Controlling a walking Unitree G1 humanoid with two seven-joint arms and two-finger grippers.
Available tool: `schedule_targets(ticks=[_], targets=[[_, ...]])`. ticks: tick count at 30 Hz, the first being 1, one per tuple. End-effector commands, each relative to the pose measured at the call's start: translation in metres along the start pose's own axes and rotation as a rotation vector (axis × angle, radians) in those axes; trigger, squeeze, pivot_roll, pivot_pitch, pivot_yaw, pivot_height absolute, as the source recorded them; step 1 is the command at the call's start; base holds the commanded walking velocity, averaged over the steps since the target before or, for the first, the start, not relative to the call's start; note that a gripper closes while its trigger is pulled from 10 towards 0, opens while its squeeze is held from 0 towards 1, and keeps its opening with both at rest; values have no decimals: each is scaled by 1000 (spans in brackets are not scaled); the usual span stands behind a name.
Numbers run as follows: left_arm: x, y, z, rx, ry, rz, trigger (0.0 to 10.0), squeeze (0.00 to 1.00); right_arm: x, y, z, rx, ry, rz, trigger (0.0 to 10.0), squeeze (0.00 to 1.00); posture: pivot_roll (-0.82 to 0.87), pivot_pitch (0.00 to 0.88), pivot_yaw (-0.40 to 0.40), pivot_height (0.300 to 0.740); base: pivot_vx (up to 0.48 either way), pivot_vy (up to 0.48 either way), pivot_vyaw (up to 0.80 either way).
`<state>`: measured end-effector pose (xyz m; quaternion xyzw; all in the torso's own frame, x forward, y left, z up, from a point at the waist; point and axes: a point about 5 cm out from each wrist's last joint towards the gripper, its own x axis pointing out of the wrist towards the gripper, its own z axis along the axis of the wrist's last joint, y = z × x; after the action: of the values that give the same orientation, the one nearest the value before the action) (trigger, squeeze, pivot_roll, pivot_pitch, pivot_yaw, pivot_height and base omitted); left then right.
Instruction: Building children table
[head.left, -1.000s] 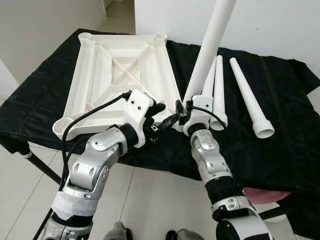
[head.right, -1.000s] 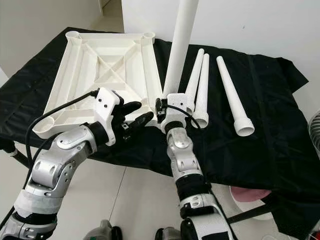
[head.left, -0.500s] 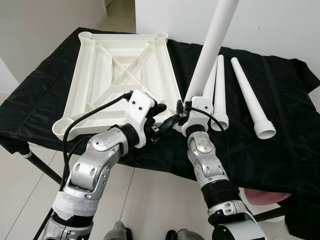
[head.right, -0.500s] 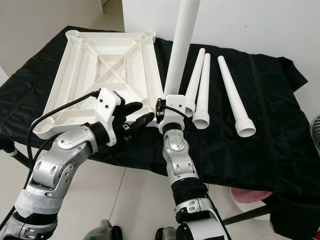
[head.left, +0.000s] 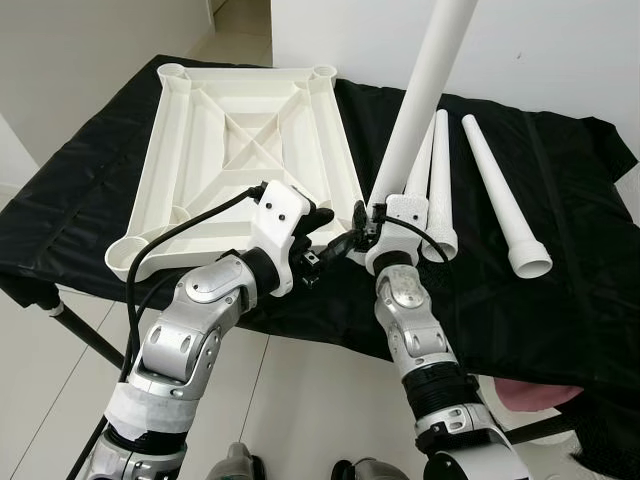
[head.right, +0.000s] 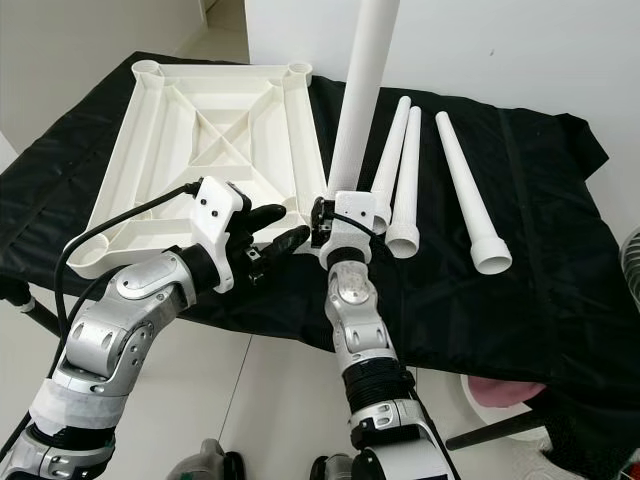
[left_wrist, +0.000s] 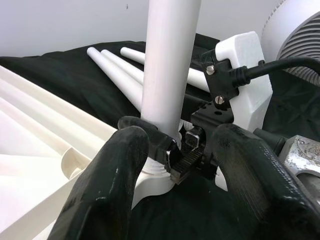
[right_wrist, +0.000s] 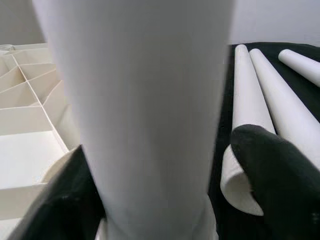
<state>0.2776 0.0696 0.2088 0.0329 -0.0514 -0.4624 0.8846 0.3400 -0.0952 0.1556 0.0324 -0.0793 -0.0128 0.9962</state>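
Note:
The white tabletop (head.left: 240, 130) lies upside down on a black cloth. A white table leg (head.left: 420, 90) stands upright in the socket at the tabletop's near right corner. My right gripper (head.left: 364, 222) is open around the base of this leg, and its black fingers (right_wrist: 275, 170) stand on both sides of it. My left gripper (head.left: 325, 232) is open just left of that corner. Its fingers (left_wrist: 112, 175) straddle the leg's base and the right gripper without touching the leg. Three more white legs (head.left: 500, 190) lie flat on the cloth to the right.
The black cloth (head.left: 580, 250) covers the whole table and hangs over its front edge. A white wall (head.left: 560, 50) stands close behind. A black table support (head.left: 85, 335) angles down at the near left. A pink thing (head.left: 530, 390) sits on the floor at the lower right.
My right forearm has swung slightly left under the wrist. The upright leg, the tabletop and my left gripper have stayed where they were.

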Motion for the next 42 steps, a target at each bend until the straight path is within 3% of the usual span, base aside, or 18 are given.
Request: schedule_targets(ticks=[1,2,3,10,15,18,26,31,32,33,34,35,36,37,38,42], targets=[[0,-1,-2,-2,1,25,10000,0,-2,-8,-4,-9,17,-30,10000,1000,-52,64,-10,740,0,0,0],[0,-1,-2,-2,1,25,10000,0,-2,-8,-4,-10,14,-31,10000,1000,-52,64,-10,740,0,0,0],[1,-1,-2,-4,1,25,10000,0,0,-10,-2,-13,9,1,10000,0,-55,67,-10,740,0,0,0],[1,-1,-2,-6,1,25,10000,0,6,-13,2,-30,0,65,10000,0,-58,69,-10,740,0,0,0],[2,-1,-1,-5,0,22,10000,0,16,-15,4,-44,34,263,10000,0,-62,69,-5,740,0,0,0],[2,0,-1,-4,0,22,10000,0,18,-16,4,-53,38,290,10000,0,-63,68,-4,740,0,0,0],[3,1,0,0,2,24,10000,0,29,-22,10,-169,46,499,10000,0,-58,67,0,740,0,0,0],[3,1,0,2,1,24,10000,0,31,-21,11,-198,46,558,10000,0,-58,67,0,740,0,0,0],[3,1,0,3,0,24,10000,0,31,-20,11,-205,52,586,9216,0,-56,62,0,740,0,0,0],[3,1,1,4,-1,24,10000,0,32,-20,10,-219,58,608,5412,0,-56,62,0,740,0,0,0],[3,1,1,4,-1,24,10000,0,32,-20,10,-219,58,608,5412,0,-56,62,0,740,0,0,0],[4,1,1,4,-2,24,10000,0,33,-20,9,-223,68,636,2784,0,-56,62,0,740,0,0,0],[4,1,1,4,-2,24,10000,0,33,-20,9,-223,68,636,2784,0,-56,62,0,740,0,0,0],[4,1,1,4,-2,23,10000,0,33,-20,8,-228,80,653,2000,0,-55,56,0,740,0,0,0],[4,1,1,4,-2,23,10000,0,33,-21,7,-232,88,662,0,0,-54,55,-1,740,0,0,0],[4,0,1,4,-3,21,10000,0,33,-22,3,-234,107,682,0,0,-54,55,-1,740,0,0,0]])
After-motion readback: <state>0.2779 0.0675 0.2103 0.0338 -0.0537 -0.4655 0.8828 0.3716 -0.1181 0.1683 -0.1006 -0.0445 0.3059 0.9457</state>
